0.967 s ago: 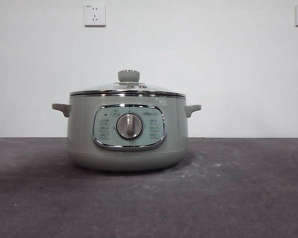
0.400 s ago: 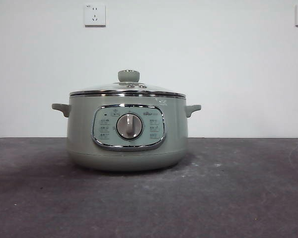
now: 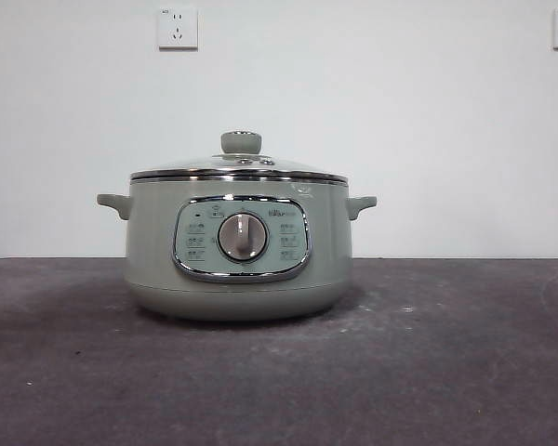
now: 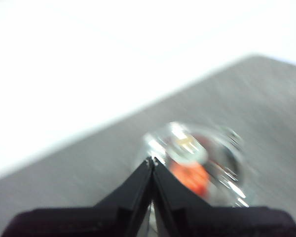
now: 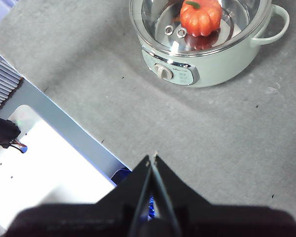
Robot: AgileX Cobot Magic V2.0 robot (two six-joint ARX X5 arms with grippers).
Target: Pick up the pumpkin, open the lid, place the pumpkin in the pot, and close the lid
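The pot [image 3: 239, 246] stands mid-surface [image 3: 446, 372], lid [image 3: 239, 167] seated on its rim; the pumpkin [image 5: 201, 16] lies inside, under the glass. Left tool [image 4: 152, 162] and right tool [image 5: 152, 158] both have their 2 jaws closed together, empty, away from the pot.

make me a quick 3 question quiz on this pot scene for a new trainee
1. True or false: the lid sits closed on the pot.
2. Where is the pumpkin? A) on the table beside the pot B) inside the pot, under the glass lid C) held in a tool
3. Fill in: the jaws of the right tool are ____.

Key:
1. True; its chrome rim rests on the pot's top edge in the front view.
2. B; the right wrist view shows it through the glass.
3. Shut, holding nothing, away from the pot. The left tool is shut too.
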